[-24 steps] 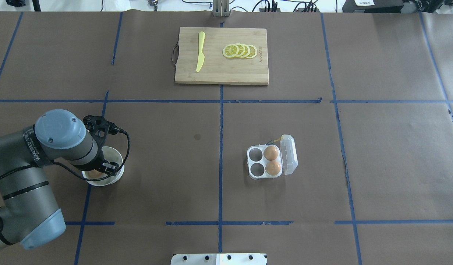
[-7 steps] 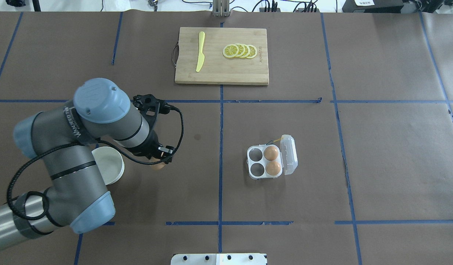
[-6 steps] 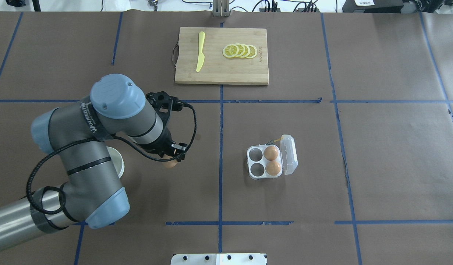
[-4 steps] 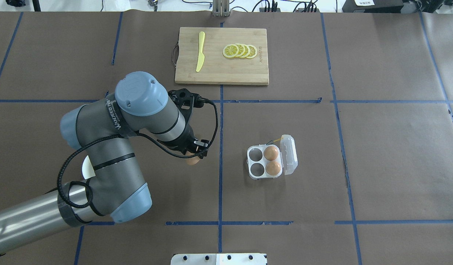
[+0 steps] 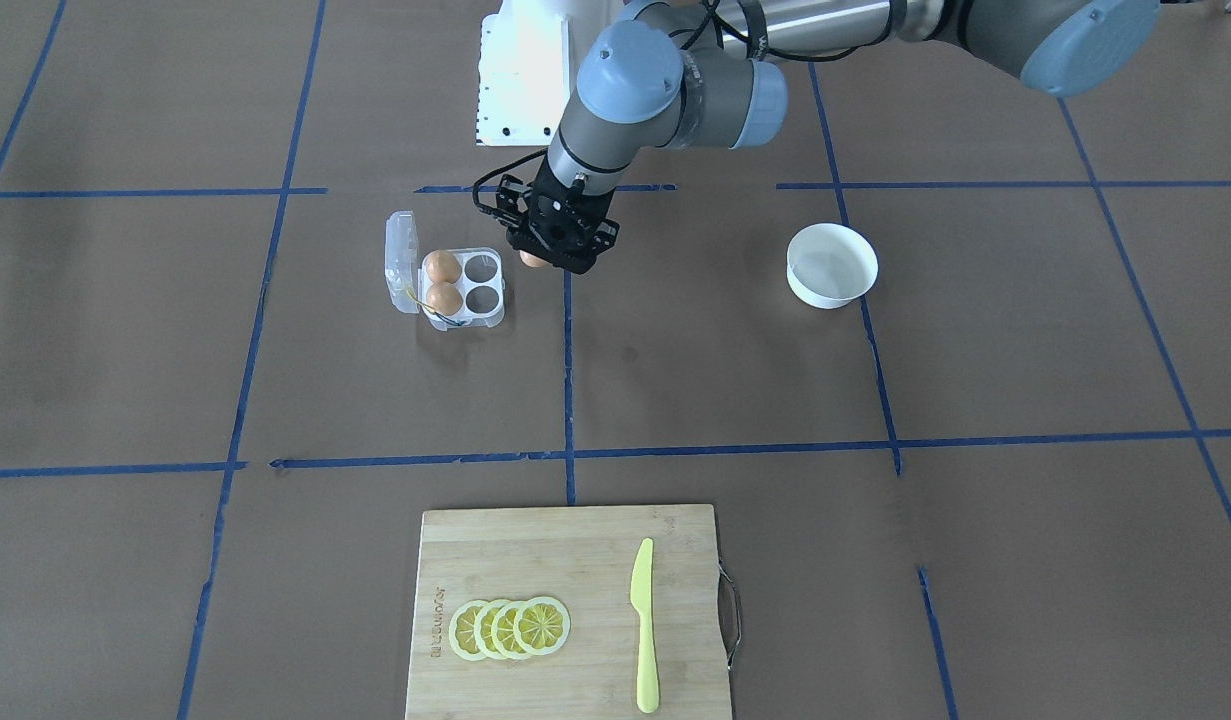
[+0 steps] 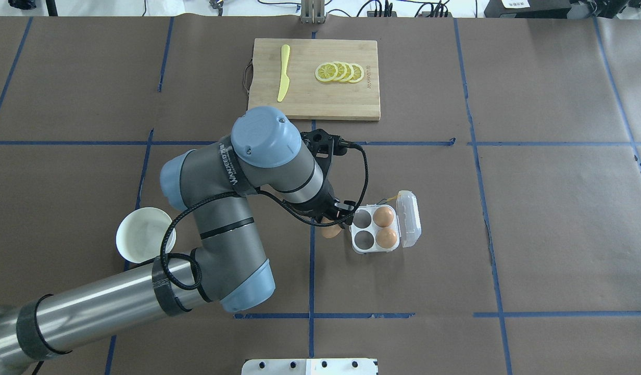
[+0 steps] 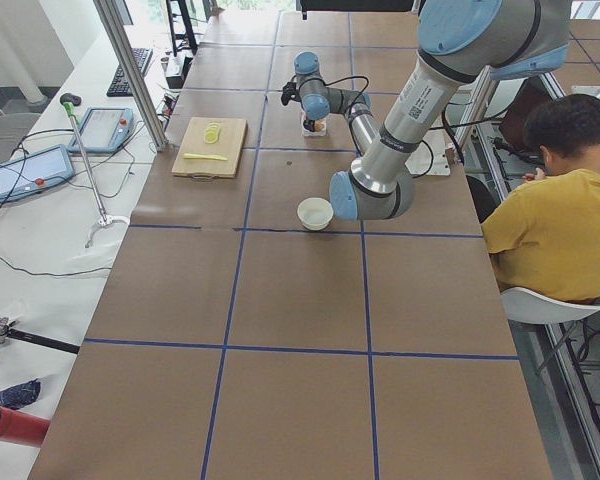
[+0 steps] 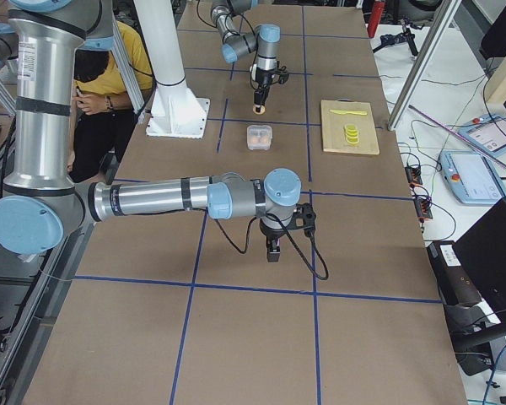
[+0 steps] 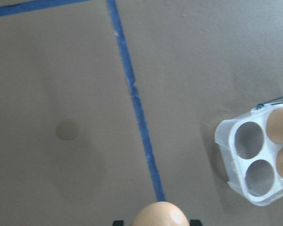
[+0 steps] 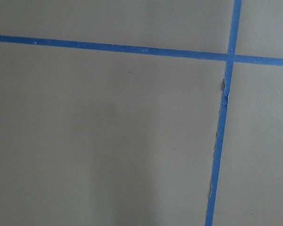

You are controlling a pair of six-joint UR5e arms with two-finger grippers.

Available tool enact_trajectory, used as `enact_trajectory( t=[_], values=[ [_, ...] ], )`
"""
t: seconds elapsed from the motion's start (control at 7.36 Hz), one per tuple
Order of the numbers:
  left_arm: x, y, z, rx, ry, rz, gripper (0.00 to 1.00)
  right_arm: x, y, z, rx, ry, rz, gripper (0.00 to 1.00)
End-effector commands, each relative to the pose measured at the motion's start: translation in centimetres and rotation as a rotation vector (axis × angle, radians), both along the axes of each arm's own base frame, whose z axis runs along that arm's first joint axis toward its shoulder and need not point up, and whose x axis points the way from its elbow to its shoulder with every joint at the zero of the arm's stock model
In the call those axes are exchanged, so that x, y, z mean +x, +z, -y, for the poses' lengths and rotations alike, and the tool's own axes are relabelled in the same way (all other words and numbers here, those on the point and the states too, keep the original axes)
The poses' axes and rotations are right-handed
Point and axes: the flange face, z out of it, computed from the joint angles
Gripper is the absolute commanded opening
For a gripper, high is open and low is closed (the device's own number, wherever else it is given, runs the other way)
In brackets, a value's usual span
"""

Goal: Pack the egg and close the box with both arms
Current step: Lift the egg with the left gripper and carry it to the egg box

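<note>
My left gripper (image 6: 333, 220) is shut on a tan-brown egg (image 6: 330, 231) and holds it above the table, just left of the box (image 6: 373, 228). The box is a clear four-cell carton with its lid (image 6: 410, 219) hinged open to the right. Two eggs (image 6: 384, 216) fill its right cells and the two left cells are empty. The front-facing view shows the left gripper (image 5: 558, 246) and the held egg (image 5: 531, 259) beside the box (image 5: 490, 310). The left wrist view shows the egg (image 9: 159, 215) and the box (image 9: 226, 141). My right gripper (image 8: 272, 250) hangs over bare table; I cannot tell its state.
An empty white bowl (image 6: 145, 235) stands at the left. A wooden cutting board (image 6: 310, 101) at the far middle carries lemon slices (image 6: 340, 72) and a yellow knife (image 6: 283, 73). A person in yellow (image 7: 560, 215) sits beside the table.
My left arm has lifted the egg out of the bowl and carried it right across the table, to just beside the box. The box has not moved.
</note>
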Motion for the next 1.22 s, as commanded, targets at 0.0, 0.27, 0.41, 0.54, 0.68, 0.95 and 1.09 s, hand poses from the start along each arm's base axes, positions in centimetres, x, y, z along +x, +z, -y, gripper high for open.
enact_trajectory(
  t=[0.0, 0.27, 0.41, 0.54, 0.68, 0.95, 1.09],
  values=[
    [2.0, -2.2, 0.1, 0.005, 0.009, -0.021, 0.00, 0.0, -0.1, 0.0, 0.001, 0.000, 0.001, 1.00],
    [3.2, -2.7, -0.1, 0.001, 0.019, -0.013, 0.00, 0.0, -0.1, 0.0, 0.002, -0.001, 0.001, 1.00],
    [3.5, -3.1, -0.1, 0.002, 0.020, -0.014, 0.00, 0.0, -0.1, 0.0, 0.004, -0.001, 0.002, 1.00],
    [4.2, -3.2, -0.2, 0.000, 0.025, -0.008, 0.00, 0.0, -0.1, 0.0, 0.004, -0.001, 0.002, 1.00],
    [4.8, -3.1, -0.5, 0.002, 0.032, -0.015, 0.00, 0.0, -0.2, 0.0, 0.004, -0.001, 0.002, 1.00],
    [4.9, -3.0, -0.5, 0.006, 0.031, -0.023, 0.47, 0.0, -0.2, 0.0, 0.004, -0.001, 0.002, 1.00],
    [5.0, -3.2, -0.6, 0.007, 0.032, -0.024, 0.81, 0.0, -0.2, 0.0, 0.004, -0.001, 0.002, 1.00]
  ],
)
